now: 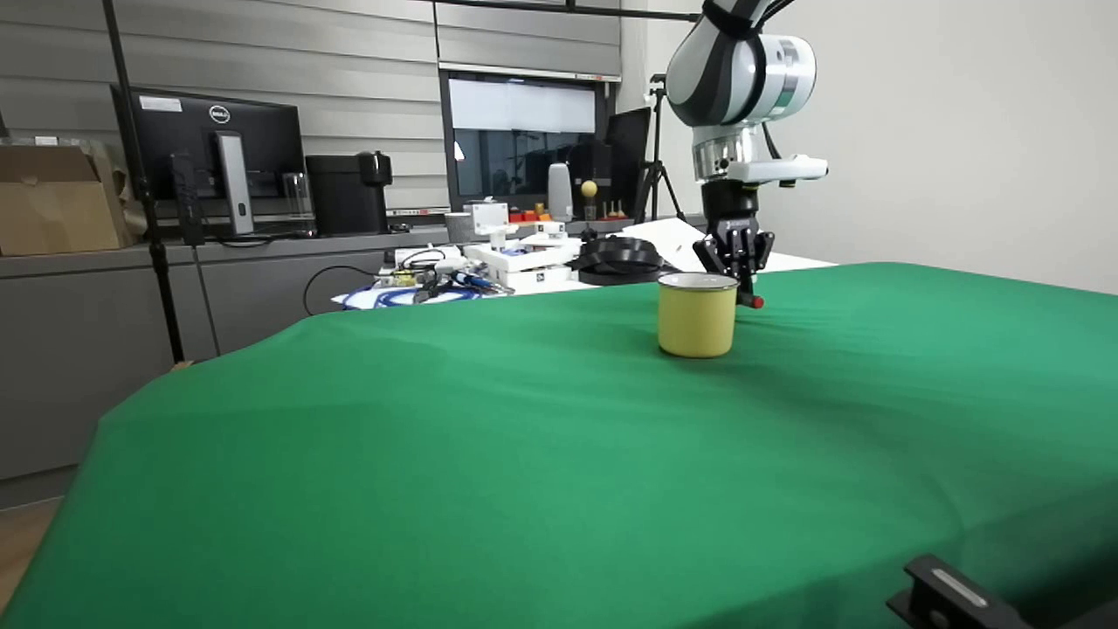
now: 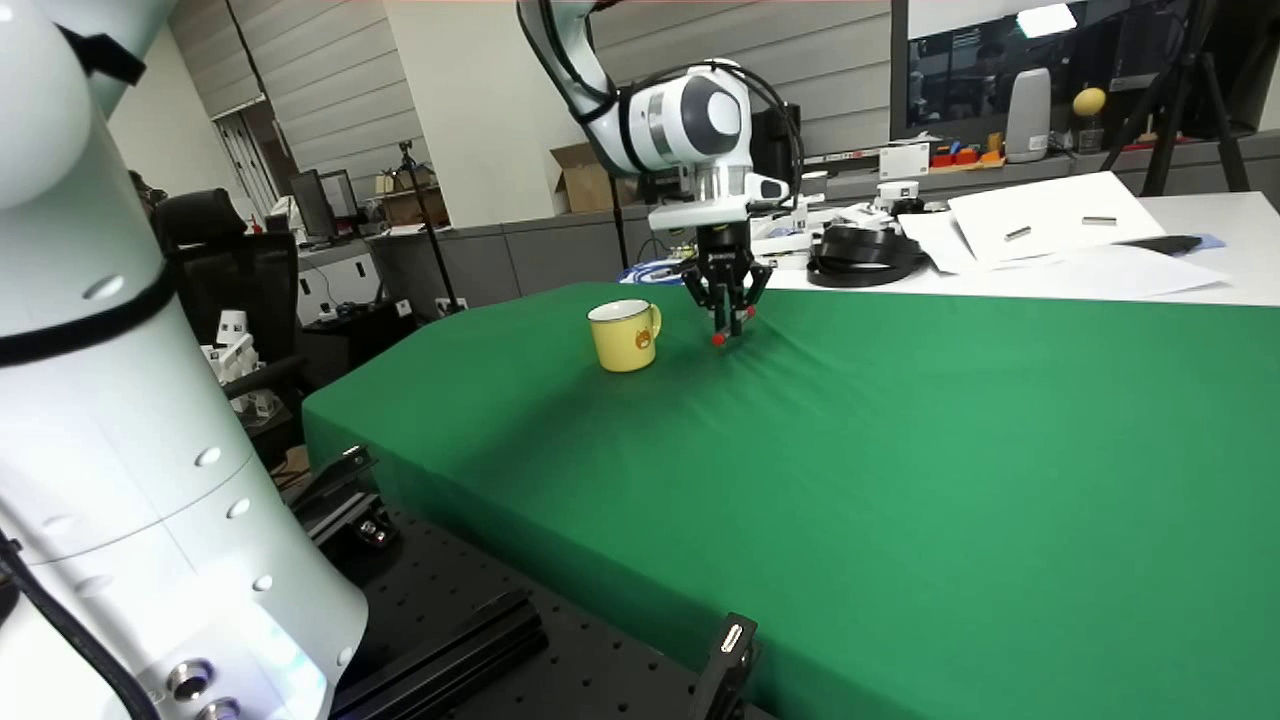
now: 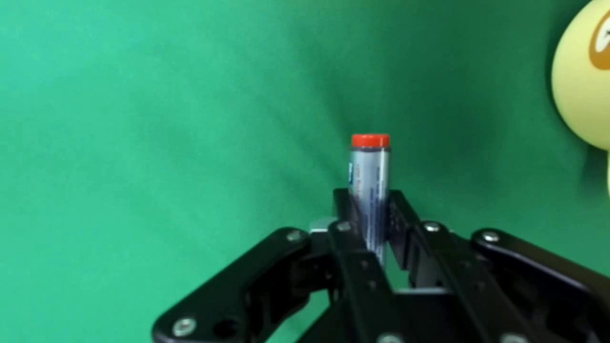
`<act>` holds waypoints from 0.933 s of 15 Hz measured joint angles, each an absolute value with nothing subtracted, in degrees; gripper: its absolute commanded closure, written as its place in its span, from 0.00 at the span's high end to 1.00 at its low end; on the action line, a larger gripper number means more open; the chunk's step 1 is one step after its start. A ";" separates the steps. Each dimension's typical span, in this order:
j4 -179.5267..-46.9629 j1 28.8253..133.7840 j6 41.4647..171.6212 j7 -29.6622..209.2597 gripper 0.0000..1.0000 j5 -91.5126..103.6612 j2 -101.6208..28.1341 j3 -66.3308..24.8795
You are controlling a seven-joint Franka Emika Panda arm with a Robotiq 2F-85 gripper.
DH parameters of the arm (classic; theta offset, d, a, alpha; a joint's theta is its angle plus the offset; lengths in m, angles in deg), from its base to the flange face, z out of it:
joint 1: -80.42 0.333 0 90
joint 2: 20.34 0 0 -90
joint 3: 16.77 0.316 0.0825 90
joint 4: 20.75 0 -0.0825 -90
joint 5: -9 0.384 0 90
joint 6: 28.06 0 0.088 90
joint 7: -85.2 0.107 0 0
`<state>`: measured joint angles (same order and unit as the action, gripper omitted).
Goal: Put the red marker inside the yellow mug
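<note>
The red marker is a thin pale-grey stick with red ends. In the wrist view the red marker [image 3: 370, 166] stands between my fingers, its red end pointing up the picture. My gripper [image 3: 369, 209] is shut on it, with a finger pad against each side. In the exterior views my gripper [image 2: 729, 322] [image 1: 744, 293] is low over the green cloth, and the marker's red ends [image 2: 719, 339] [image 1: 757, 302] show beside the fingertips. The yellow mug [image 2: 624, 345] [image 1: 696, 323] stands upright beside the gripper, a short gap away in an exterior view. Part of the mug [image 3: 584, 90] shows at the wrist view's right edge.
A green cloth [image 1: 524, 454] covers the table. Behind it a white table [image 2: 1215, 240] holds papers, a black coil [image 2: 865, 257] and white parts with cables [image 1: 524, 262]. Black clamps or rails [image 2: 725, 665] stand at the table's near edge.
</note>
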<state>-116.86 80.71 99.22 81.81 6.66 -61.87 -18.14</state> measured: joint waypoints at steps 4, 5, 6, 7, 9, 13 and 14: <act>-109.49 81.83 81.61 86.21 0.05 5.45 -62.16 -19.91; -107.41 81.97 77.06 86.80 0.05 5.30 -62.63 -20.26; -105.10 81.97 72.47 87.20 0.05 5.06 -63.40 -20.48; -102.61 81.96 68.07 87.52 0.05 4.66 -64.53 -20.66; -97.32 81.95 59.68 87.86 0.05 4.37 -67.52 -20.90; -87.06 82.04 42.96 87.90 0.05 4.54 -74.82 -20.34; -84.71 82.17 38.85 87.90 0.05 4.65 -76.60 -20.02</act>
